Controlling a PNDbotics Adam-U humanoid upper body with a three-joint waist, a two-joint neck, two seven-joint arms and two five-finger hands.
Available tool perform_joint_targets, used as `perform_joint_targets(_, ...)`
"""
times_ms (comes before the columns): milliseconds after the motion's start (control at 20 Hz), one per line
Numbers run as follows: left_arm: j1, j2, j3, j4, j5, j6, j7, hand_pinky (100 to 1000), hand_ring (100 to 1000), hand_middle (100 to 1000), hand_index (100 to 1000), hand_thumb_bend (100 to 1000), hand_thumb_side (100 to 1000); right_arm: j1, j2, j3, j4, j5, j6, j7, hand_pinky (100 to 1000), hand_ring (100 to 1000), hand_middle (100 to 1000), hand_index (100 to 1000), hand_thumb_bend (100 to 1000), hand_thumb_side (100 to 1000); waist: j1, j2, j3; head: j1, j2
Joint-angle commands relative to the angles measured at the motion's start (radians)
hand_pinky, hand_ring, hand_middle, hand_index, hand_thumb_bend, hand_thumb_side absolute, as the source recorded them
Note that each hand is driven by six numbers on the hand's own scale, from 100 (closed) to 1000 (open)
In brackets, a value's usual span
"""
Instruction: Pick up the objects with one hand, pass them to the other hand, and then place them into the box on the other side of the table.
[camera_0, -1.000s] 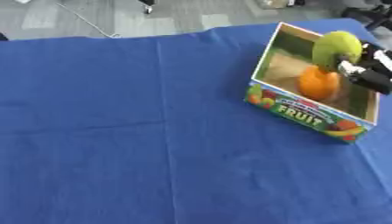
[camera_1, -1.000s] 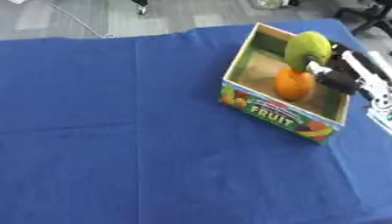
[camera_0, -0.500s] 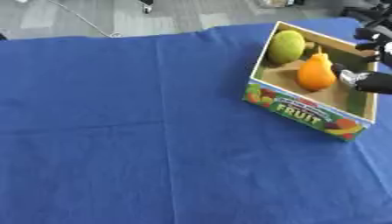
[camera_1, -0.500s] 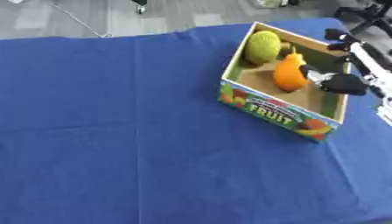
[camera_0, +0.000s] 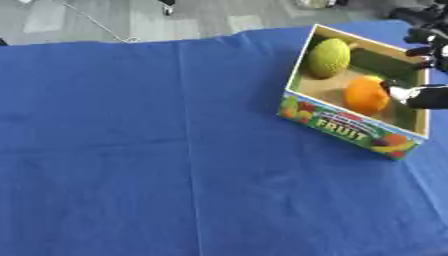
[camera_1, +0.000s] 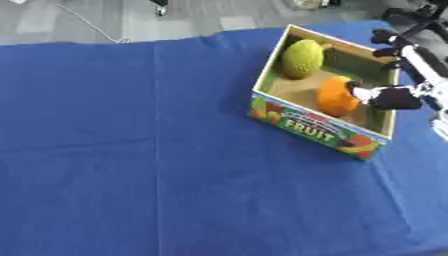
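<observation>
1. The open cardboard fruit box (camera_1: 319, 131) sits on the cloth-covered table (camera_1: 157, 150), at its far right side.
2. In the box, the round green melon (camera_1: 302, 58) lies toward the far left corner.
3. The orange fruit (camera_1: 334, 96) lies in front of the melon and to its right.
4. The robot's right hand (camera_1: 395, 96) reaches in over the box's right wall, one fingertip at the orange fruit.
</observation>
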Motion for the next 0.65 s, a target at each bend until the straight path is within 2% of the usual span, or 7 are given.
perform_joint_targets(50, -0.001, 0.017, 0.026, -0.007, -0.011, -0.003, 0.024, 726, 737, 671, 776, 681, 549, 0.015, -0.015, -0.041, -0.137, -0.167, -0.044, -0.118, 731, 858, 865, 1000, 100, 544, 0.000, -0.038, -0.011, 0.024, 0.007)
perform_joint_targets(150, 0.009, 0.017, 0.038, -0.005, -0.013, -0.005, 0.042, 726, 738, 672, 777, 683, 547, 0.022, -0.015, -0.061, -0.172, -0.243, -0.116, -0.154, 735, 865, 876, 1000, 100, 660, 0.003, -0.046, -0.022, 0.042, 0.012)
perform_joint_targets(200, 0.013, 0.017, 0.044, -0.004, -0.015, -0.006, 0.050, 726, 738, 672, 777, 682, 545, 0.025, -0.016, -0.071, -0.178, -0.271, -0.156, -0.152, 738, 870, 881, 1000, 100, 663, 0.004, -0.050, -0.028, 0.052, 0.015)
perform_joint_targets(450, 0.026, 0.025, 0.072, -0.003, -0.026, -0.007, 0.080, 728, 739, 673, 779, 687, 536, 0.055, 0.004, -0.118, -0.183, -0.359, -0.333, -0.079, 738, 868, 882, 995, 100, 551, 0.015, -0.071, -0.049, 0.088, 0.022)
perform_joint_targets(650, 0.029, 0.029, 0.100, -0.003, -0.034, -0.007, 0.103, 732, 740, 674, 781, 690, 528, 0.114, 0.079, -0.140, -0.184, -0.373, -0.448, -0.001, 736, 862, 875, 989, 100, 503, 0.022, -0.088, -0.055, 0.104, 0.026)
